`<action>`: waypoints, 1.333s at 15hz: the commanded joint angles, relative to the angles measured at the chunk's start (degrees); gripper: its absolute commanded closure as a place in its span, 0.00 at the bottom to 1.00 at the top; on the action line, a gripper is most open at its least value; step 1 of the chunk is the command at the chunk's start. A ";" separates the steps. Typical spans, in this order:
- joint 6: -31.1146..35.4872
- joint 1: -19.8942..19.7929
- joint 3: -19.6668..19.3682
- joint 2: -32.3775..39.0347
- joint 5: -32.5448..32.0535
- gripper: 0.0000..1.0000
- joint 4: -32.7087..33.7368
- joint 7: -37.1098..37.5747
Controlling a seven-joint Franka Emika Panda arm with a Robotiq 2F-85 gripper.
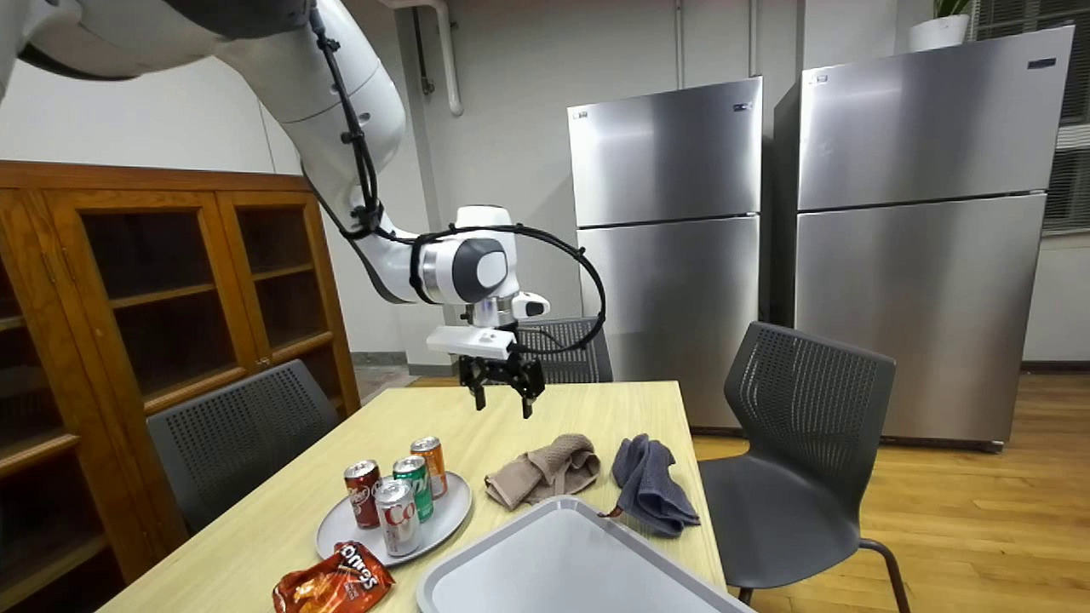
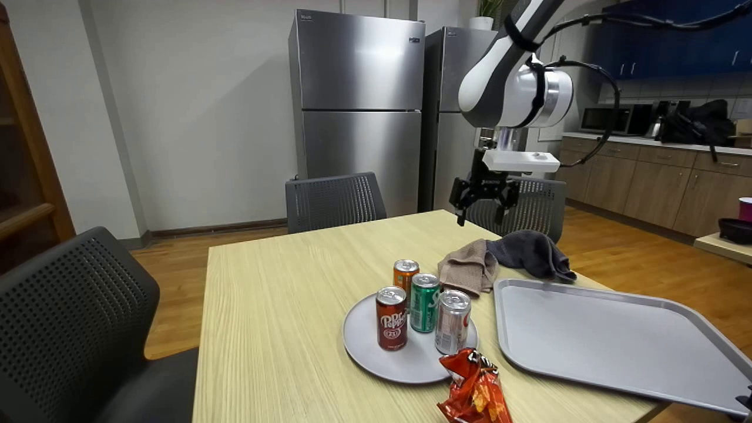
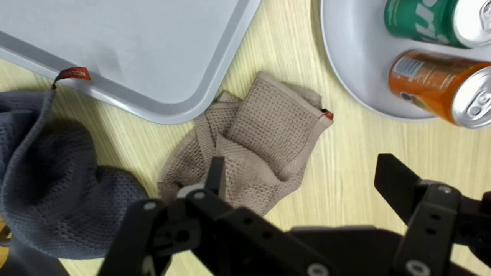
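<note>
My gripper hangs above the wooden table in both exterior views, its fingers wide apart with nothing between them. In the wrist view the gripper is above a crumpled brown towel, one fingertip overlapping the towel in the picture and the other over bare wood. A dark blue-grey towel lies bunched to the left there, its red tag reaching over the rim of a grey tray. On a round grey plate stand a Dr Pepper can, a green can, a silver can and an orange can.
A red chip bag lies by the plate at the near side of the table. Dark chairs stand around the table. Two steel refrigerators and a wooden cabinet stand behind.
</note>
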 commanded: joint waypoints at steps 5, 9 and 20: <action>1.25 -1.47 5.95 -7.60 1.11 0.00 -9.38 -9.76; 1.92 -1.11 7.78 -9.70 1.00 0.00 -12.82 -13.97; 3.51 -0.57 10.19 -14.54 0.01 0.00 -22.03 -23.85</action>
